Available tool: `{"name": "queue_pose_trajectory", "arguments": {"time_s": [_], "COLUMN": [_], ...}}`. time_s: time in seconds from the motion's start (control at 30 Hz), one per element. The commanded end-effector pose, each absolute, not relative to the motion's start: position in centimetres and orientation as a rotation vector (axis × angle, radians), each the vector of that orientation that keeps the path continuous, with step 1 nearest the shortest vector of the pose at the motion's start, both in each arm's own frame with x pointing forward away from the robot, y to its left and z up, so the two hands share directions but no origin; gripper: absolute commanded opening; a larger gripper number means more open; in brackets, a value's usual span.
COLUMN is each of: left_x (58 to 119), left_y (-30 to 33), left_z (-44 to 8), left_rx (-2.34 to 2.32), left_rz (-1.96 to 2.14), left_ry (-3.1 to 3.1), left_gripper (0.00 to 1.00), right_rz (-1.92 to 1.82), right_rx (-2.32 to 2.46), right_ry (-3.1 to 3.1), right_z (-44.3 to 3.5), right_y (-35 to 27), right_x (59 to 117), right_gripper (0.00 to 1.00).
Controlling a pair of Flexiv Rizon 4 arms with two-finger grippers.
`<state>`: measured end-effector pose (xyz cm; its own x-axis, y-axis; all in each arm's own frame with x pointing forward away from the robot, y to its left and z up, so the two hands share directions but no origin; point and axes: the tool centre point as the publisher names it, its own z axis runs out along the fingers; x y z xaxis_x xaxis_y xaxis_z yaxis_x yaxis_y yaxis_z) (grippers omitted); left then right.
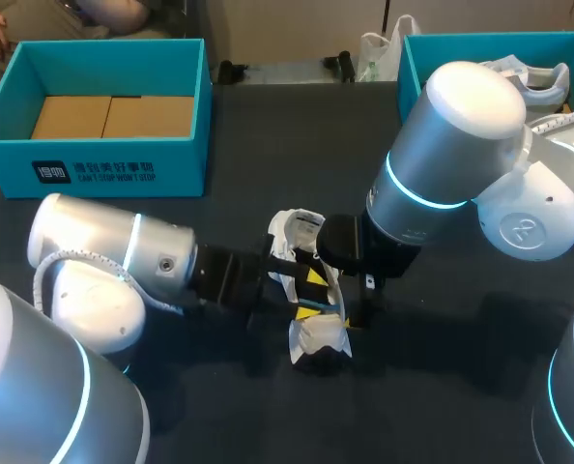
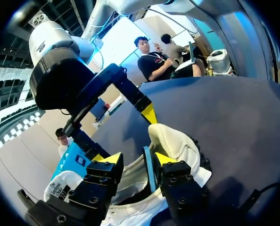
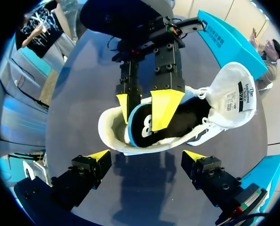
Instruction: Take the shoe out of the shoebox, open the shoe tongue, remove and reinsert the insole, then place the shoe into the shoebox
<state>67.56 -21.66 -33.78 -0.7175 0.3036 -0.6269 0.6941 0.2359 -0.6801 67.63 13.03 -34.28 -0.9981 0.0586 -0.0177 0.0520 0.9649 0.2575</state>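
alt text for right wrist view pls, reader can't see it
A white shoe sits on the dark table, its blue-edged insole showing at the heel, where the left tool reaches in. The right tool hangs open just short of the shoe, touching nothing.

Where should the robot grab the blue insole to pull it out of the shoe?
Pinch the insole at its heel end, coming from above the heel. That end stands up out of the shoe, while the rest lies flat and deep inside.
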Motion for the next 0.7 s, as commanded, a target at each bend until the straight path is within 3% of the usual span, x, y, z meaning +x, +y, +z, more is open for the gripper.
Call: {"name": "queue_pose_trajectory", "arguments": {"time_s": [0.03,0.53,0.7], "left_x": [67.5,67.7,68.3], "left_y": [-21.2,-19.0,-17.7], "left_z": [-32.7,-31.3,-31.0], "left_rx": [0.938,1.051,1.111], "left_rz": [-1.461,-1.413,-1.4], "left_ry": [2.188,2.363,2.41], "left_gripper": [0.44,0.46,0.45], "right_rz": [0.393,0.363,0.367], "right_rx": [0.093,0.156,0.12], "right_ry": [3.068,3.07,3.071], "right_z": [-33.2,-31.3,-31.1], "right_y": [11.9,2.6,2.2], "right_x": [67.9,69.9,69.8], "right_gripper": [1.0,1.0,1.0]}}
